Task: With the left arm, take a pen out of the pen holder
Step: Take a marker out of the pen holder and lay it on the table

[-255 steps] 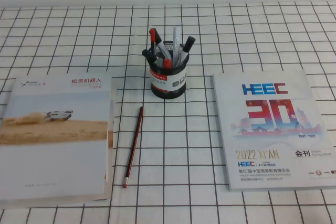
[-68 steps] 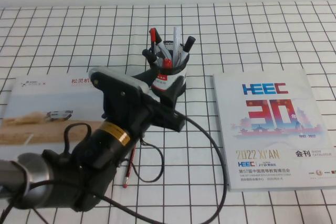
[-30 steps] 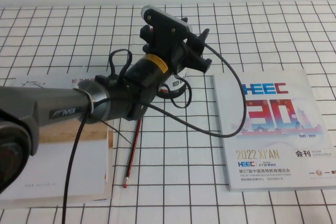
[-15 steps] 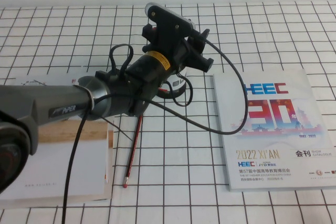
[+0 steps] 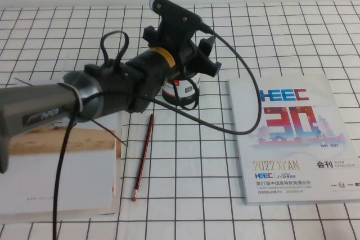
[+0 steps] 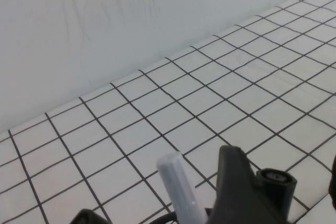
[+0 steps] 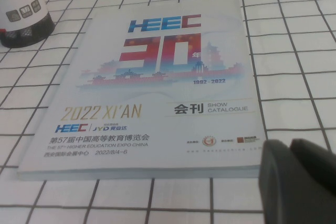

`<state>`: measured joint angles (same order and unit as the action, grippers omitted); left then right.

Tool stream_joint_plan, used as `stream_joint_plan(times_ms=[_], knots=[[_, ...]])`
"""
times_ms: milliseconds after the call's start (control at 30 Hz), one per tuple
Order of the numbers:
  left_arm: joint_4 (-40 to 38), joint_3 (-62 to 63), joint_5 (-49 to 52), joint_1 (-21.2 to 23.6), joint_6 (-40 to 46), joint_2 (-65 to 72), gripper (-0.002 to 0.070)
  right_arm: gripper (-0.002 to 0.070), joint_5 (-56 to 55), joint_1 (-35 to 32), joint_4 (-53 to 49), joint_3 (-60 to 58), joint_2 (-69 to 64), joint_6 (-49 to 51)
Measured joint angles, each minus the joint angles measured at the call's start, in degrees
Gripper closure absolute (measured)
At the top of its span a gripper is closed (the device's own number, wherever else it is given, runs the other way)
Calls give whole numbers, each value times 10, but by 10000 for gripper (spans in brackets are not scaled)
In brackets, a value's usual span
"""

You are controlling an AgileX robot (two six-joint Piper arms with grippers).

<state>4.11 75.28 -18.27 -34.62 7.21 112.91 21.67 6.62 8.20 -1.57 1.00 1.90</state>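
**Left tool over the pen holder, grasp unconfirmed**

Placement: the left arm crosses the white desk with a black grid point(image 5: 281, 37) from the robot's left. It sets the left tool point(image 5: 185, 49) directly over the black mesh pen holder with a white label point(image 5: 180, 89). The holder stands mid-desk between the two books.

Judgement: the pens stand upright in the cup and can leave only through its mouth. A position above it therefore suits a straight upward pull.

The slim red pencil point(image 5: 143, 155) lies flat on the desk on the robot's side of the holder, apart from it. It is probably not the target.

Hidden or unclear:
- In the high view the wrist covers the holder's mouth and every pen. Only the lower wall and label show.
- In the left wrist view a pale grey pen end point(image 6: 176, 187) rises beside a dark rounded piece point(image 6: 247, 192). Whether that piece is a tool part or a marker cap, I cannot tell.
- Whether the left tool is wide, narrow or holding a pen: cannot tell.
- The right tool point(image 7: 296, 179) shows only as a dark corner by the near edge of the white HEEC show catalogue point(image 5: 298, 139). It is absent from the high view and likely parked. Its state: cannot tell.
- The arm overlaps part of the sandy-landscape book point(image 5: 56, 161).
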Motion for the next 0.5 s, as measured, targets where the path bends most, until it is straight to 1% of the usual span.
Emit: stream_joint_plan(times_ms=[200,400,500], knots=[[0,0,44,1,-18,-26,347,691,0,0,0,0,0,0],[1,-20,45,0,-25,-26,347,692,0,0,0,0,0,0],[34,-30,37,-5,-27,-26,347,691,0,0,0,0,0,0]])
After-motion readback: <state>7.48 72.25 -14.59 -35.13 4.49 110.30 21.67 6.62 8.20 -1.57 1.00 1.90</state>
